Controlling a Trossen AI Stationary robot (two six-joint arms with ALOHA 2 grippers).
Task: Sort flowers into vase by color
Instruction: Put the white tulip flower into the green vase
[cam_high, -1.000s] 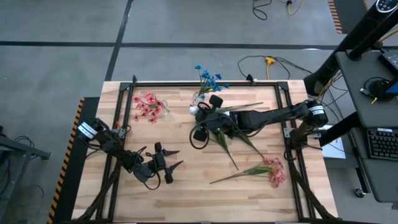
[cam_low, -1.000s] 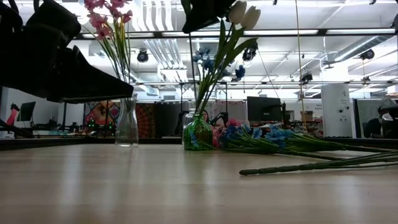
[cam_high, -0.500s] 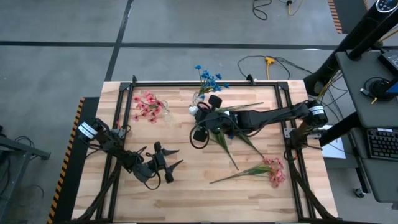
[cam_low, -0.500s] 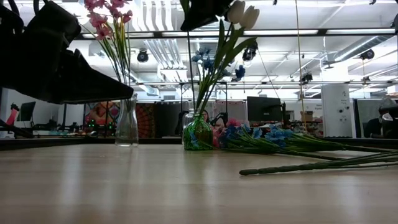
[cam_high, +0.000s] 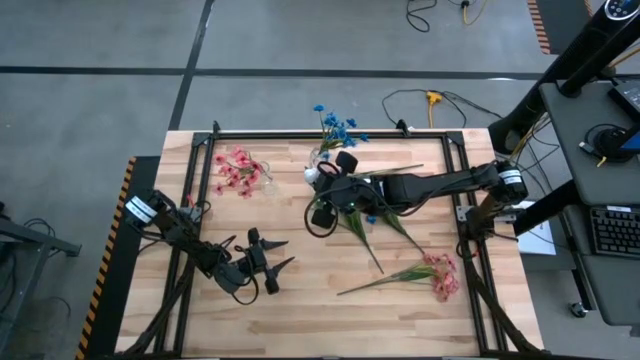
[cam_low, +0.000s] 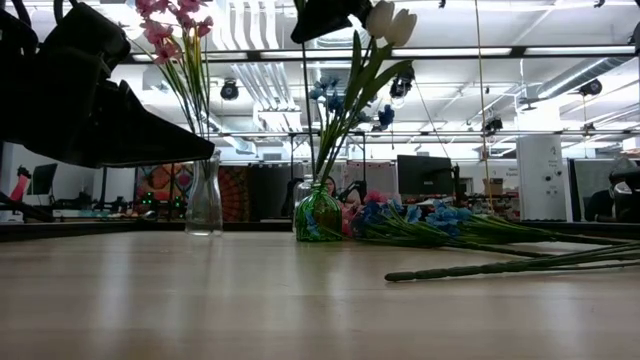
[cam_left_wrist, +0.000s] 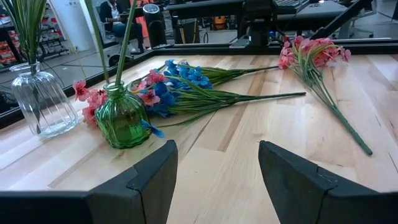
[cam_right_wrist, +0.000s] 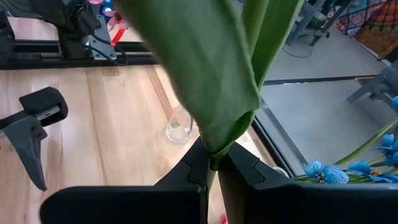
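Although pinched at its stem in the shut jaws of the right gripper, the white flower hangs above the green vase; light, floppy, best gripped low. Left gripper waits half-open, empty, over the bench.

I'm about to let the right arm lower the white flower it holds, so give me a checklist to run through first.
1. Right gripper shut on the white flower: ok.
2. Flower lifted off the table: ok, its blossoms sit high in the low view.
3. Which vase is its target: cannot tell; one clear vase holds blue flowers, another pink ones.
4. Left gripper open, waiting at the table's near-left side, apart from the vases: ok.
5. Stem tip lined up over a vase mouth: cannot tell.
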